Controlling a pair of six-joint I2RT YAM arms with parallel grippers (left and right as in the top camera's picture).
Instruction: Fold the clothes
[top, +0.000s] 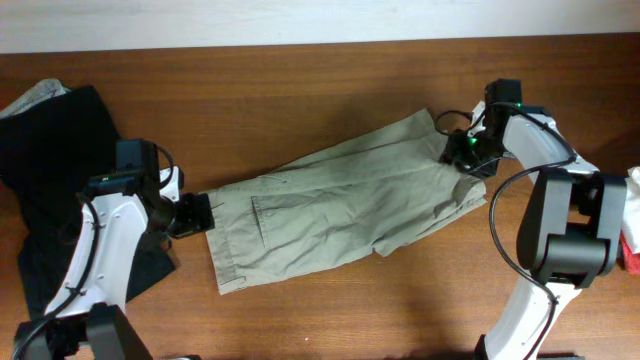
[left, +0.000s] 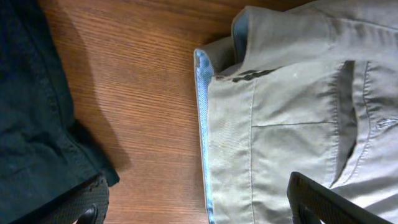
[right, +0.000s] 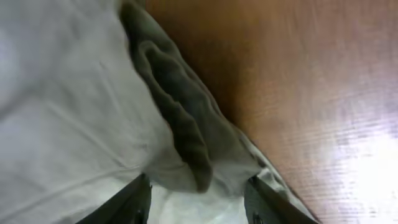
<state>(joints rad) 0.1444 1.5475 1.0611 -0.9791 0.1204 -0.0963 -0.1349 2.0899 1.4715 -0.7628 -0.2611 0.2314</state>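
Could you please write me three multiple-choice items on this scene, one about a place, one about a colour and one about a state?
1. Relative to the shorts, where is the dark garment?
A. On top of them.
B. Beyond their leg ends.
C. Beyond their waistband end, at the left end of the table.

2. What colour is the waistband lining?
A. Red.
B. Light blue.
C. Black.

3. How is the left end effector?
A. Open, holding nothing.
B. Shut on the shorts.
C. Shut on the dark garment.

Answers:
1 C: the overhead view shows it past the waistband end, by the left arm.
2 B: the left wrist view shows a pale blue strip along the waistband edge.
3 A: its fingers stand wide apart, pinching nothing.
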